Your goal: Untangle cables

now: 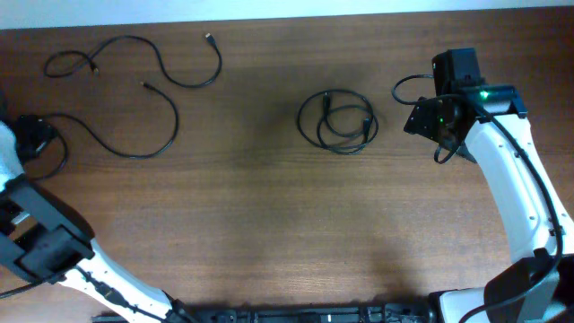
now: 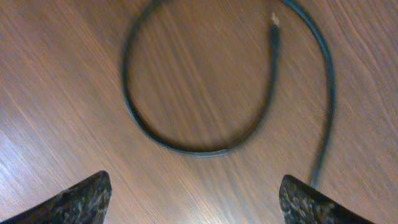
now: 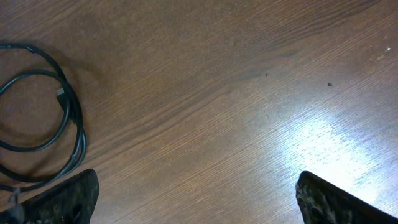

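A coiled bundle of black cables [image 1: 337, 121] lies at the middle of the wooden table. Two separate black strands lie at the far left: an upper one [image 1: 184, 82] and a lower looped one [image 1: 134, 154]. My left gripper [image 1: 31, 136] is at the left edge, open and empty [image 2: 193, 200], over a looped strand [image 2: 186, 148] with a small plug end [image 2: 274, 22]. My right gripper [image 1: 429, 121] is just right of the bundle, open and empty [image 3: 196, 200]. The bundle's edge [image 3: 73, 127] shows left of its fingers.
The brown wooden table [image 1: 269, 215] runs to a far edge at the top. A thick black wire [image 1: 408, 85] fixed to the right arm loops beside its wrist. The arm bases stand at the bottom left and bottom right.
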Robot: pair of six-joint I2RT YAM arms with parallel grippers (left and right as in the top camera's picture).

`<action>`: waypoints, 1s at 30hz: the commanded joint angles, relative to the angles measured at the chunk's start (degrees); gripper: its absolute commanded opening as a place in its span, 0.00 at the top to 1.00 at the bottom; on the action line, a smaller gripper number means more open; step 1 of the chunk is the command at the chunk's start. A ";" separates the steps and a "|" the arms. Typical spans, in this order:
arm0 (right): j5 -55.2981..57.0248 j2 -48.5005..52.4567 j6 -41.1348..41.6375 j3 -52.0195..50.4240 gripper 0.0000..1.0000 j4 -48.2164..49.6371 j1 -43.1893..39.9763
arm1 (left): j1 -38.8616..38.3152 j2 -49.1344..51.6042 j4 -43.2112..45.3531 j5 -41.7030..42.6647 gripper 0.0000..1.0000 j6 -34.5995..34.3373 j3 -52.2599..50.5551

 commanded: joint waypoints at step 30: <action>0.94 0.00 0.07 0.15 0.01 -0.04 -0.15 | -33.53 4.07 -6.10 21.49 0.01 7.69 16.39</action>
